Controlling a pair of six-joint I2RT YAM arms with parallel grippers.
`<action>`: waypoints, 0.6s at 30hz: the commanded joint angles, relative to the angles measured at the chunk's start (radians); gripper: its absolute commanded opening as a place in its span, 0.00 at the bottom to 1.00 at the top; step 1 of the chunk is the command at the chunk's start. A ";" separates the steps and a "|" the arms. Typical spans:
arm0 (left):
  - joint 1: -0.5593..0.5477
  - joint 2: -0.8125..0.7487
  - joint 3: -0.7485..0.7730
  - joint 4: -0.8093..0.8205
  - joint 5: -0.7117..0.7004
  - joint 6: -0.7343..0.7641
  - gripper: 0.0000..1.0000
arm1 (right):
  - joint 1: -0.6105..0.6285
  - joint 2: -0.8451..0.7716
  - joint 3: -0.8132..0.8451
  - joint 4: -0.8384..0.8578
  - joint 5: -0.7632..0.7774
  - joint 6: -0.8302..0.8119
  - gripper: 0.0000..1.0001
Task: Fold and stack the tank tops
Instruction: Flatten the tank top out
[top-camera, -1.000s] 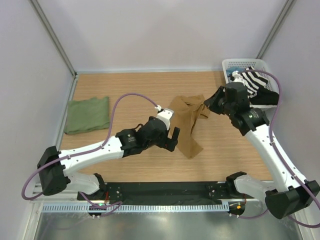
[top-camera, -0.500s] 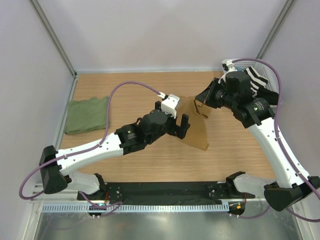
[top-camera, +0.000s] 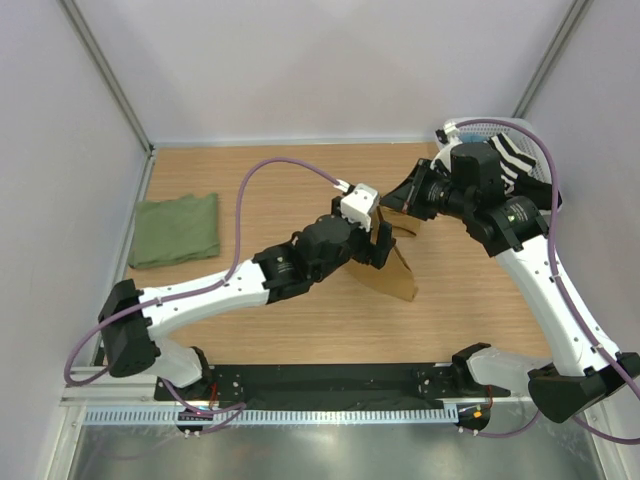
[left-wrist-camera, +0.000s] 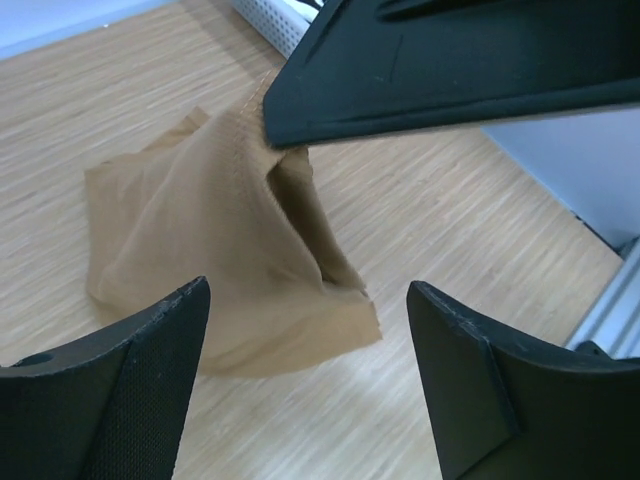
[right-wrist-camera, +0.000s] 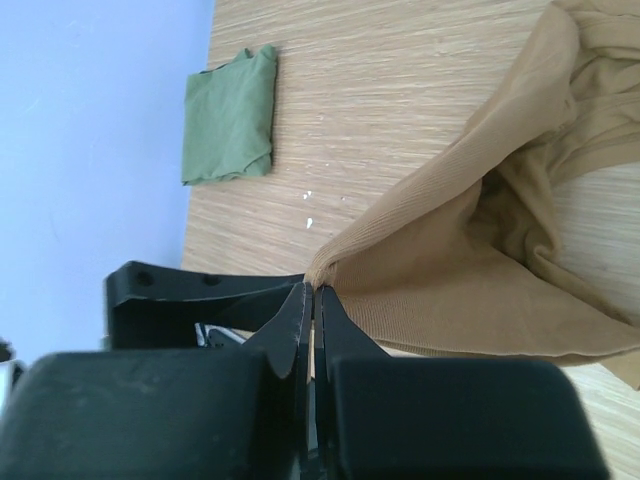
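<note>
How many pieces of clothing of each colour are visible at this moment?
green top: 1
tan top: 1
black-and-white striped garment: 1
blue garment: 1
Total: 4 that can be made out; the right arm covers part of the basket area.

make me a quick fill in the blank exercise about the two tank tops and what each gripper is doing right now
1. The right gripper is ____ on an edge of the tan tank top, holding it up off the wood.
2. The left gripper hovers above that top with its jaws ____.
3. The green tank top lies folded near the ____ edge of the table.

Missing words: shut; open; left
</note>
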 joint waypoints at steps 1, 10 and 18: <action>-0.002 0.051 0.077 0.074 -0.068 0.038 0.79 | 0.005 -0.028 0.007 0.077 -0.063 0.032 0.01; -0.002 0.057 0.038 0.115 -0.165 0.095 0.00 | 0.005 -0.065 -0.019 0.068 -0.033 -0.002 0.43; 0.052 -0.357 -0.310 -0.173 -0.244 -0.115 0.00 | 0.007 -0.102 -0.178 0.098 0.184 -0.063 0.77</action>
